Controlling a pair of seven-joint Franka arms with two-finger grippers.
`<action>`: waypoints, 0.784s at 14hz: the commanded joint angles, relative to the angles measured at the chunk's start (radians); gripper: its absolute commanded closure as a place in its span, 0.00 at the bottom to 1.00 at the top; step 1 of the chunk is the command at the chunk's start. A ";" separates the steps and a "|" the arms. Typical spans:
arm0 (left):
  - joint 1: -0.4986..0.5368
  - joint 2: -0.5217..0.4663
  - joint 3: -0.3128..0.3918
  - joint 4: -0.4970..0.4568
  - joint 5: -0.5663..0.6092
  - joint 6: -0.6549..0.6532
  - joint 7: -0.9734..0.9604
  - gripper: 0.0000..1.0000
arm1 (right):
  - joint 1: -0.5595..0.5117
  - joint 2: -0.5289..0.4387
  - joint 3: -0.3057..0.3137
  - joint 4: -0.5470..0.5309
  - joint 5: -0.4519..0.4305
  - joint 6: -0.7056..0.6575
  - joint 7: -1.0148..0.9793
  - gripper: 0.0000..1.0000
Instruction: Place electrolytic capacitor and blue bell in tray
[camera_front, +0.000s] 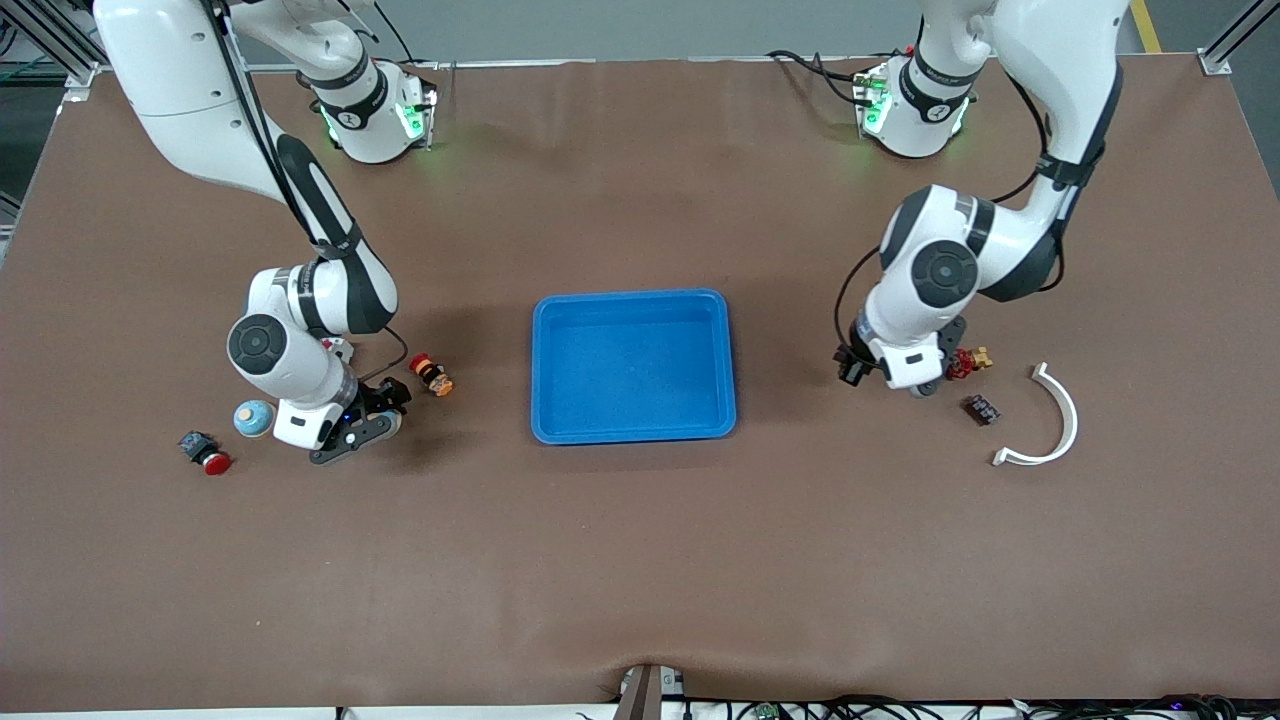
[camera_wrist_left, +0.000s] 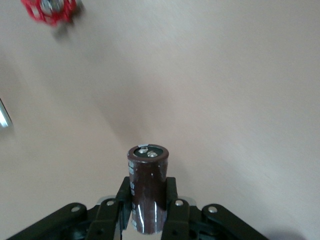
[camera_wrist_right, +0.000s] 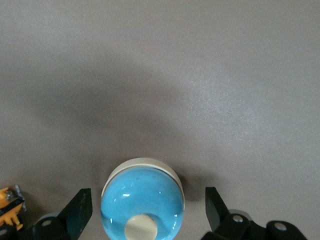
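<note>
Matt table cover, glossy small parts and moulded plastic.

The table (camera_front: 640, 560) was covered in a matt brown, cloth-like sheet, faintly creased. The tray (camera_front: 633, 435) was seen as smooth bright blue plastic with a soft sheen. The electrolytic capacitor (camera_wrist_left: 147, 192) was wrapped in a glossy dark brown sleeve, with bare metal terminals on its top. The blue bell (camera_wrist_right: 142, 200) was finished in shiny glazed blue with a cream rim. The curved white piece (camera_front: 1060, 420) looked like matt plastic.

arms: white shells, black joints | cables: black | bases: green lights
</note>
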 joint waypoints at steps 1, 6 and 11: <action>-0.081 0.079 0.001 0.115 0.001 -0.023 -0.162 1.00 | 0.008 0.000 -0.005 -0.014 0.007 0.020 -0.011 0.00; -0.201 0.199 0.001 0.330 0.000 -0.072 -0.400 1.00 | 0.008 0.009 -0.005 -0.016 0.007 0.032 -0.011 0.00; -0.278 0.260 0.000 0.405 -0.040 -0.074 -0.541 1.00 | 0.007 0.010 -0.005 -0.013 0.007 0.032 -0.009 0.10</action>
